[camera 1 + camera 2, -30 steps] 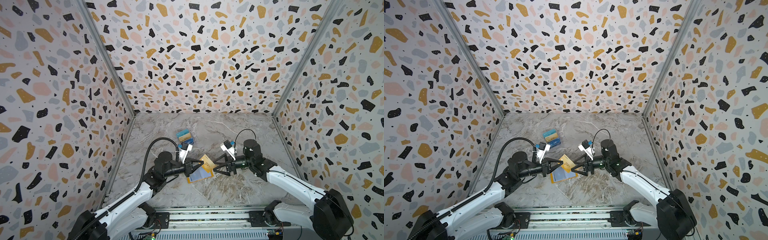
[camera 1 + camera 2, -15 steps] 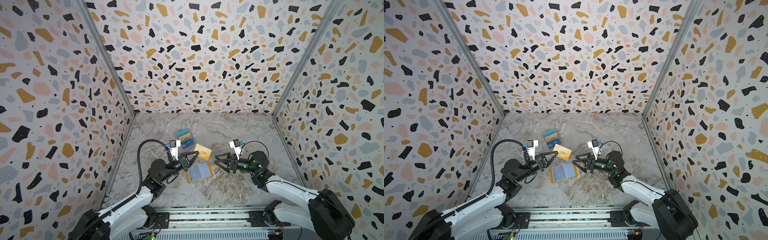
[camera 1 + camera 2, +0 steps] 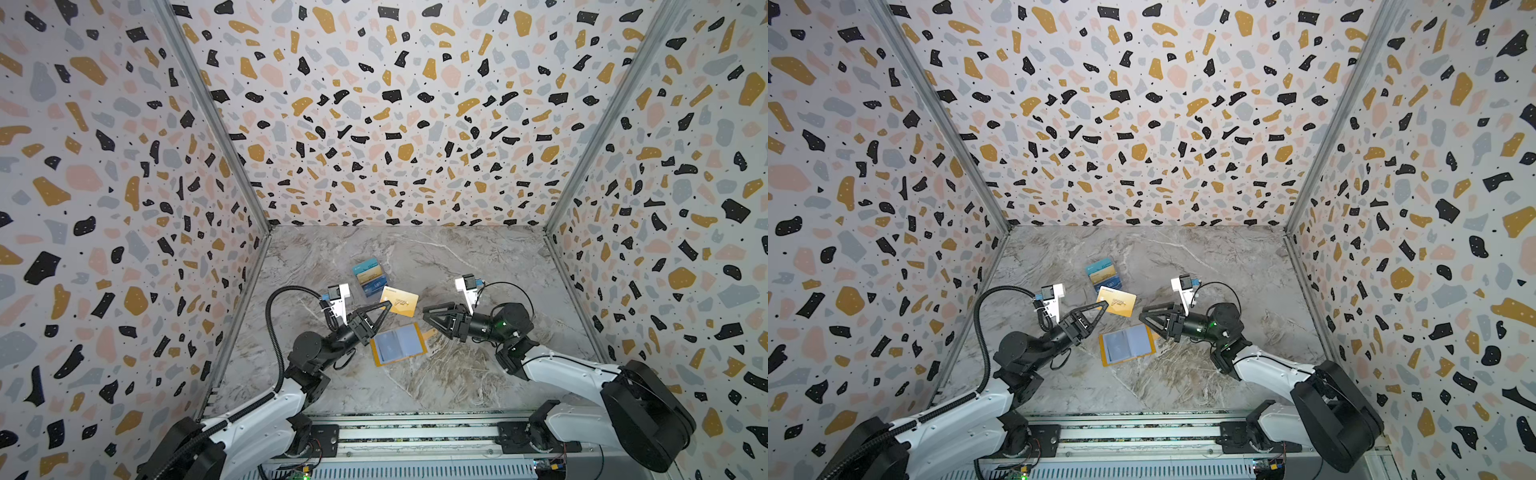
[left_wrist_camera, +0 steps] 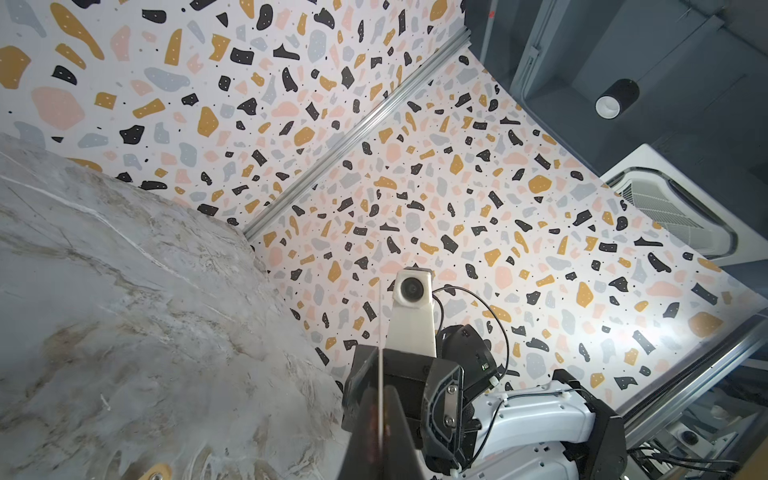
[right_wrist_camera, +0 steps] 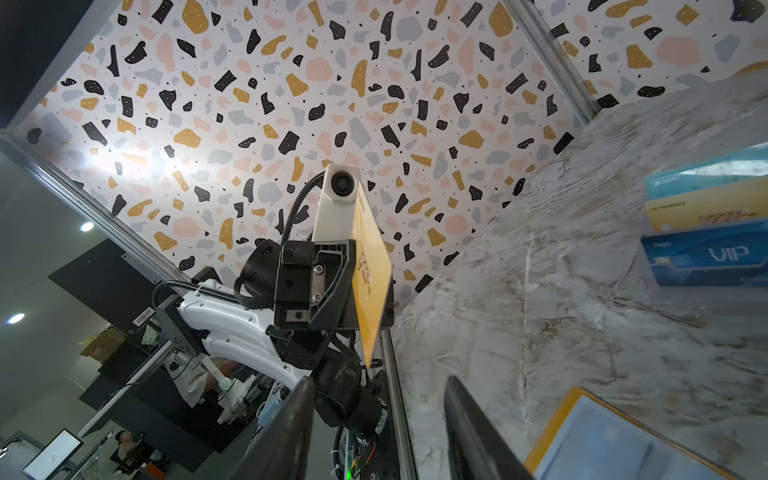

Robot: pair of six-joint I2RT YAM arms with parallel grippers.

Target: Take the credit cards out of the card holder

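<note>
Mid-frame: gold card (image 3: pixel 400 301) now out of card holder (image 3: pixel 398 344), clamped in left gripper (image 3: pixel 389 304); right gripper (image 3: pixel 427 312) moving in, jaws part-open, empty. Extraction prob. done.

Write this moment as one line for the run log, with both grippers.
left gripper: shut on gold card, in the air | right gripper: open, empty | holder: lying open

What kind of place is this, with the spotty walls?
Probably a robot test booth in a lab, not a home. Spotty wall panels box in a marble-look table, a left arm and right arm stand at its front, and a ceiling vent shows beyond.
</note>
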